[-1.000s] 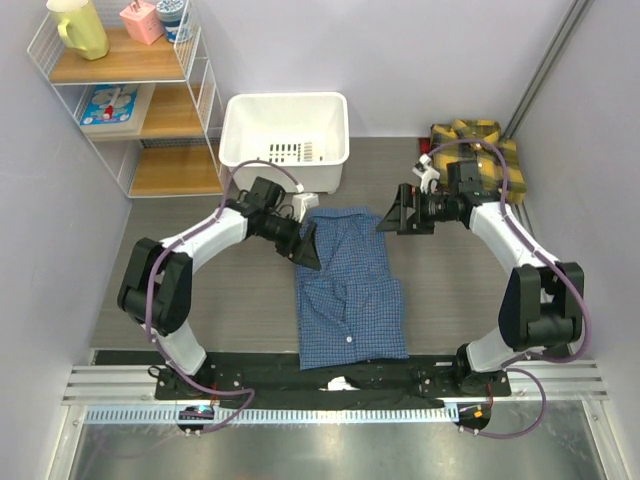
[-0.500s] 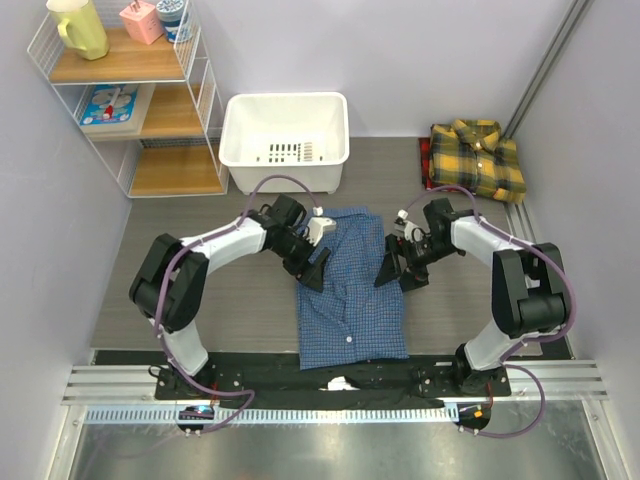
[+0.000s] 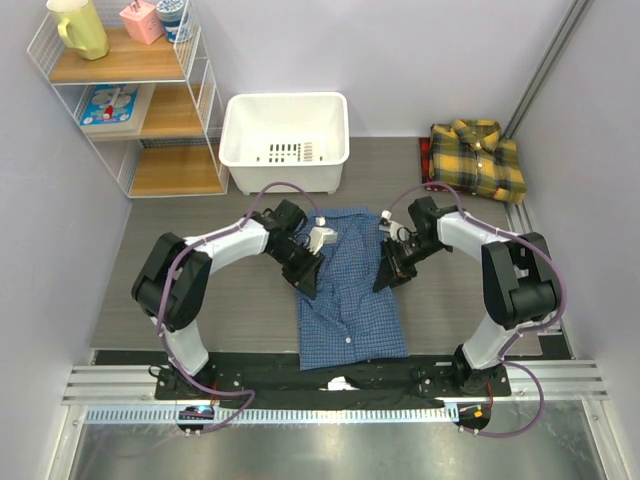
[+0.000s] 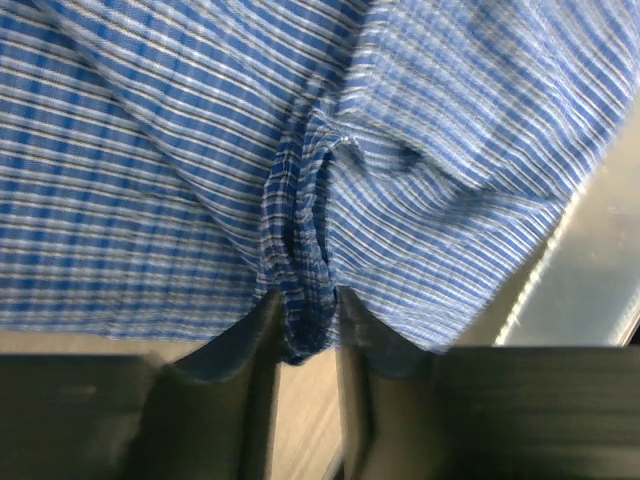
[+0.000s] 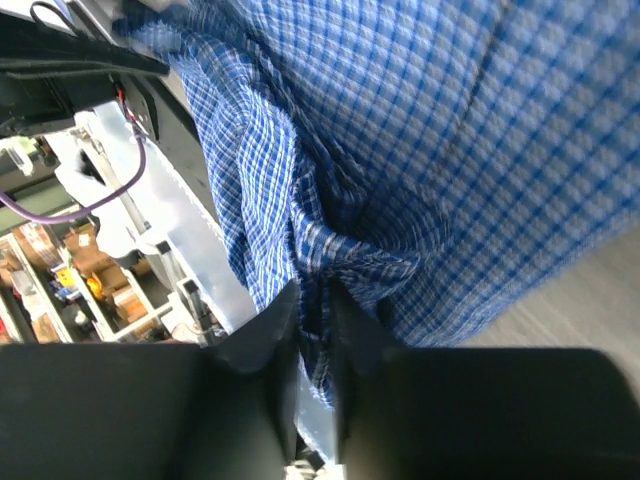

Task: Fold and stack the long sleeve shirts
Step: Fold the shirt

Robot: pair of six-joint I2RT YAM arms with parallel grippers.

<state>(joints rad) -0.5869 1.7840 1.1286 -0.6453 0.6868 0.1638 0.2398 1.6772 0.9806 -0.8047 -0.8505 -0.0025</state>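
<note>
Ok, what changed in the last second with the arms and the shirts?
The left gripper and right gripper moved in to the sides of the blue shirt, and each closed on a pinch of its edge. The yellow plaid shirt, partly hidden before, is in full view. Both shirts and the white bin lie where they were.

We log the first shirt (image 3: pixel 352 312) at frame centre, the bin (image 3: pixel 290 120) above it, the second shirt (image 3: pixel 478 158) upper right, the shelf rack (image 3: pixel 160 172) upper left.
</note>
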